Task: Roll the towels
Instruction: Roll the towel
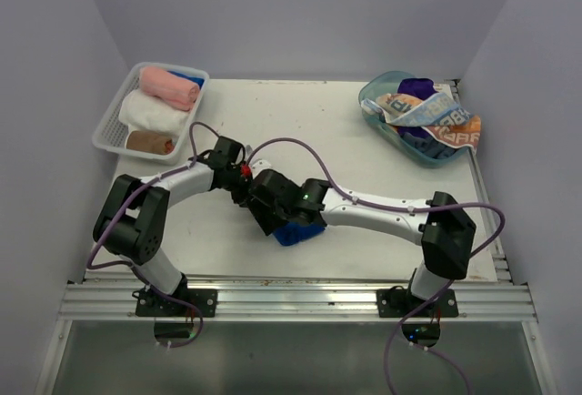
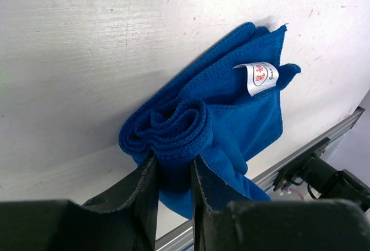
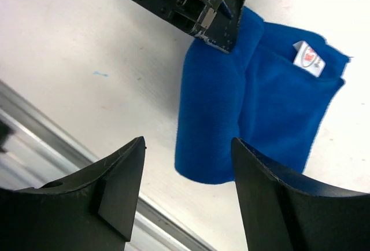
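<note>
Pinching the soft, limp blue towel [image 2: 231, 112] at its rolled end is the left gripper [image 2: 173, 167]; the right gripper [image 3: 188, 142] is hovering open, empty

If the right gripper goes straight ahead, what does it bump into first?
Most likely the blue towel, lying on the table just ahead of the open right gripper, though depth is hard to judge.

Across my white table [image 1: 300, 113], a white mesh basket [image 1: 109, 126] sits at my far left and a clear teal tub [image 1: 366, 104] at my far right. An aluminium rail [image 1: 300, 302] edges the near side.
</note>
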`<state>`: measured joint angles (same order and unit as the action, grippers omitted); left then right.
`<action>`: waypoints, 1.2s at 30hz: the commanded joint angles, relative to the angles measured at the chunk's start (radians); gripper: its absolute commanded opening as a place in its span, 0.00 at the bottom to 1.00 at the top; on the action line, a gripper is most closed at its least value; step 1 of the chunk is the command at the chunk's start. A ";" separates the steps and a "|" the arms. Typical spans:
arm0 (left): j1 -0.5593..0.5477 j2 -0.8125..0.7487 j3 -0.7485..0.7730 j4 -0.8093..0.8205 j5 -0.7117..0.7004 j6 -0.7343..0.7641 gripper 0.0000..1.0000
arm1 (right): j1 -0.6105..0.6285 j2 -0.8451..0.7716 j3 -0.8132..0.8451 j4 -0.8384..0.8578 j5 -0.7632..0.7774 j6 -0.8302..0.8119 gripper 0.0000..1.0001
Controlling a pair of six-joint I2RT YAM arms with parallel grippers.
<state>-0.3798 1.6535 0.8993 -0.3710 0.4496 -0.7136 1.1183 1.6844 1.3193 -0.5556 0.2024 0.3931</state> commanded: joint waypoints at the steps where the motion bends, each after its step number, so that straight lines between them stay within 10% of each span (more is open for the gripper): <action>1: -0.005 0.020 0.024 -0.016 -0.029 0.025 0.27 | 0.029 0.052 0.052 -0.093 0.187 -0.054 0.65; 22: -0.005 0.011 0.038 -0.029 -0.020 0.017 0.28 | 0.058 0.216 -0.038 -0.010 0.109 -0.028 0.62; 32: 0.002 -0.035 0.101 -0.109 -0.041 0.052 0.35 | 0.060 0.232 -0.057 0.031 0.088 0.000 0.07; 36: 0.048 -0.078 0.136 -0.166 -0.048 0.088 0.43 | 0.058 0.230 -0.035 0.065 0.054 0.001 0.00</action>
<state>-0.3706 1.6562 0.9695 -0.4850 0.4023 -0.6674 1.1751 1.8961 1.2793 -0.5117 0.3191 0.3729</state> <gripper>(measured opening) 0.407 0.200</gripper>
